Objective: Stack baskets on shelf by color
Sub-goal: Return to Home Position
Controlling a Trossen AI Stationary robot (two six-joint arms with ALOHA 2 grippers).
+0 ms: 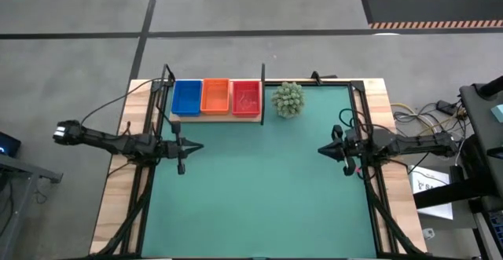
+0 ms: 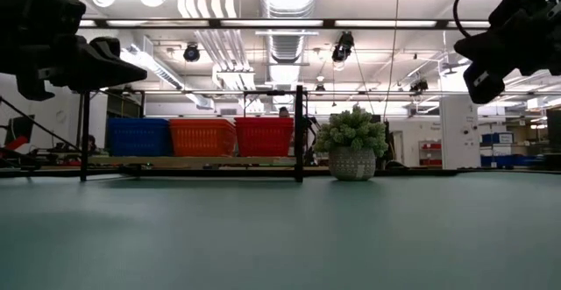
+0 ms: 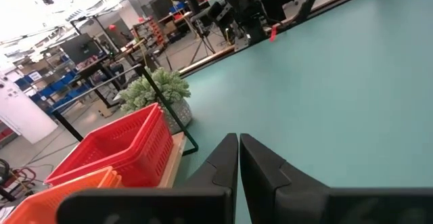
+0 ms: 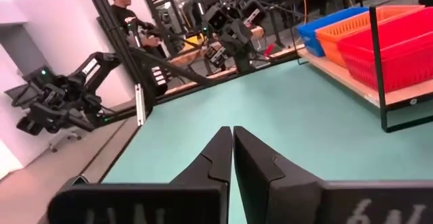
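A blue basket [image 1: 186, 97], an orange basket [image 1: 214, 96] and a red basket [image 1: 246, 97] stand side by side on the light wooden shelf [image 1: 216, 117] at the table's far left; a thin black post [image 1: 262, 95] rises at the shelf's right end. In the low view the blue [image 2: 138, 137], orange [image 2: 202, 137] and red [image 2: 264, 136] baskets stand in a row. My left gripper [image 1: 198, 145] hovers shut over the mat's left side, in front of the shelf. My right gripper [image 1: 322, 149] hovers shut over the mat's right side. Both are empty.
A spiky green ball plant [image 1: 288, 99] in a pot stands just right of the shelf's post. The green mat [image 1: 259, 189] stretches open between the two arms and toward the near edge. A person [image 4: 128, 11] stands beyond the table's left side.
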